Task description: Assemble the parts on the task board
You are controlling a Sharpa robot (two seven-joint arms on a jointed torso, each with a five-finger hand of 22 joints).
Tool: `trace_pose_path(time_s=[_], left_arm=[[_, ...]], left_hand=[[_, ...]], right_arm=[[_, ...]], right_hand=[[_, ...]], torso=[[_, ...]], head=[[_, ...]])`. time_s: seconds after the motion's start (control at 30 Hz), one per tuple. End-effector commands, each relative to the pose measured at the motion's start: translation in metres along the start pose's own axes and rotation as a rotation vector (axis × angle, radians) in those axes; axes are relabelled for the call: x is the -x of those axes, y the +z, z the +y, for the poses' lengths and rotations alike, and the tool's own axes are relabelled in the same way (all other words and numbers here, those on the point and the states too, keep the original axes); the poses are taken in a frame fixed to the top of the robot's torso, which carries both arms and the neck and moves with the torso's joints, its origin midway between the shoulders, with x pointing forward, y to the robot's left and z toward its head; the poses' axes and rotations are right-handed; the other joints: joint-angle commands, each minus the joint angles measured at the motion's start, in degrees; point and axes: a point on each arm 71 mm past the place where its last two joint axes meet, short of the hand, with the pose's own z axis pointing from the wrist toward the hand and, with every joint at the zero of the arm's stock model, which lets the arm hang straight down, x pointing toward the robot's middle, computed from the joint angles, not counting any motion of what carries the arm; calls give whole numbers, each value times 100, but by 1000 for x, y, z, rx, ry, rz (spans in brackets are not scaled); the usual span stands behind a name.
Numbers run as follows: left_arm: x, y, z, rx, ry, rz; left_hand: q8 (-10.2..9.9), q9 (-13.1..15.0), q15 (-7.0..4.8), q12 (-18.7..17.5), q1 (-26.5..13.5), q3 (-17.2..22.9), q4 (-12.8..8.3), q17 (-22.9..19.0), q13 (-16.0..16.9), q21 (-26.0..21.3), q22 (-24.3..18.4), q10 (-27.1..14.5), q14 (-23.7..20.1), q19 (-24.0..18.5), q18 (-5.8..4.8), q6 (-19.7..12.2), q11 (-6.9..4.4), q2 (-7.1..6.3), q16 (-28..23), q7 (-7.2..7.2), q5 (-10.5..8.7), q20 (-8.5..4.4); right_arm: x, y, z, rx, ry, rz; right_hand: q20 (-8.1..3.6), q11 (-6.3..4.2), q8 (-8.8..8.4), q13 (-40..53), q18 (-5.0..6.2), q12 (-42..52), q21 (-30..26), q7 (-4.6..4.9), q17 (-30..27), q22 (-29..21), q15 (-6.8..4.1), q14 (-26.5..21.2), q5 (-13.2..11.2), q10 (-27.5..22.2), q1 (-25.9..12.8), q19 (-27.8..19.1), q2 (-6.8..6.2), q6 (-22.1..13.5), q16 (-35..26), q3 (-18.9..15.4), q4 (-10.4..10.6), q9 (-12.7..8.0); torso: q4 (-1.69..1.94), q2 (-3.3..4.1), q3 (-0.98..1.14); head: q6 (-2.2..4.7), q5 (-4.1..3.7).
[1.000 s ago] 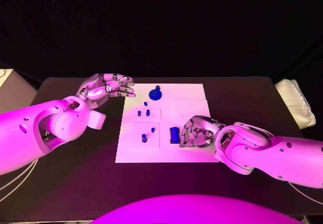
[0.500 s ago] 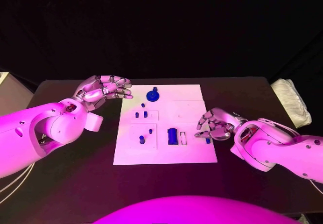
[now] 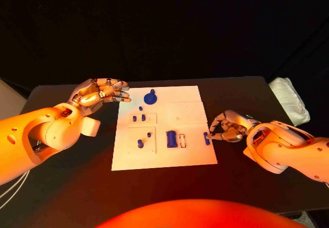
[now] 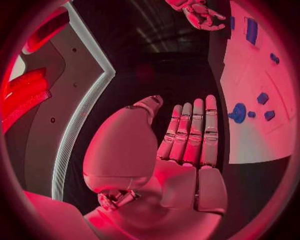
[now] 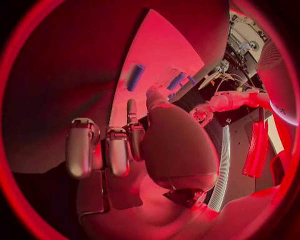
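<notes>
In the head view, the left hand (image 3: 100, 92) is being held above the black surface (image 3: 68, 175) just beside the far left corner of the task board (image 3: 164, 159), its fingers curled loosely inward with nothing seen in them. The right hand (image 3: 228, 127) is being kept at the board's right edge, fingers bent together, fingertips touching or nearly touching a small blue part (image 3: 206, 138) lying on that edge; whether the part is being pinched cannot be told. On the board, a round blue part (image 3: 150, 98) is resting near the far edge, a blue block (image 3: 171, 138) is lying near the middle, and several small blue pegs (image 3: 140, 117) are standing on the left half. A white cloth (image 3: 290, 99) is lying on the surface's right end.

In the left wrist view, the left hand (image 4: 187, 135) is being shown with fingers nearly straight, side by side and apart from the thumb, holding nothing; the board (image 4: 250, 130) is lying beyond it, with the right hand (image 4: 199, 12) farther off.

In the right wrist view, the right hand (image 5: 119, 150) is being shown with fingers curled, the board (image 5: 162, 55) and an upright blue part (image 5: 135, 77) lying beyond them.
</notes>
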Motion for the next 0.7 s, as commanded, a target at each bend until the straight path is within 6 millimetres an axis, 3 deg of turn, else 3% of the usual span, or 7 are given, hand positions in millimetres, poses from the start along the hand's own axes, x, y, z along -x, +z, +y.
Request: trace_pose_path(time_s=[0.03, 0.7], left_arm=[[-3, 1, -1, -13, -11, 20], [-3, 0, -1, -11, -12, 21]], left_hand=[[27, -9, 6, 25, 51, 17, 18, 9, -8, -36, -5, -40, -36, 41, 71, -32, -10, -9, 32, 5, 8, -14], [27, -9, 6, 25, 51, 17, 18, 9, -8, -36, -5, -40, -36, 41, 71, -32, -10, -9, 32, 5, 8, -14]], right_arm=[[-5, 0, -2, -24, -53, 10], [-31, 8, 2, -52, -112, 80]], right_hand=[[39, 23, -10, 942, -31, -22, -3, -2, 1204, 1201, 32, 547, 34, 185, -83, 417, 9, 57, -24, -27, 1, -2], [29, -11, 1, 953, -31, -6, 3, -43, 1212, 1203, 5, 550, 73, 199, -88, 421, 59, 142, -21, 38, -26, 2]], torso=[[11, 2, -2], [18, 9, -9]], head=[[6, -22], [-23, -2]])
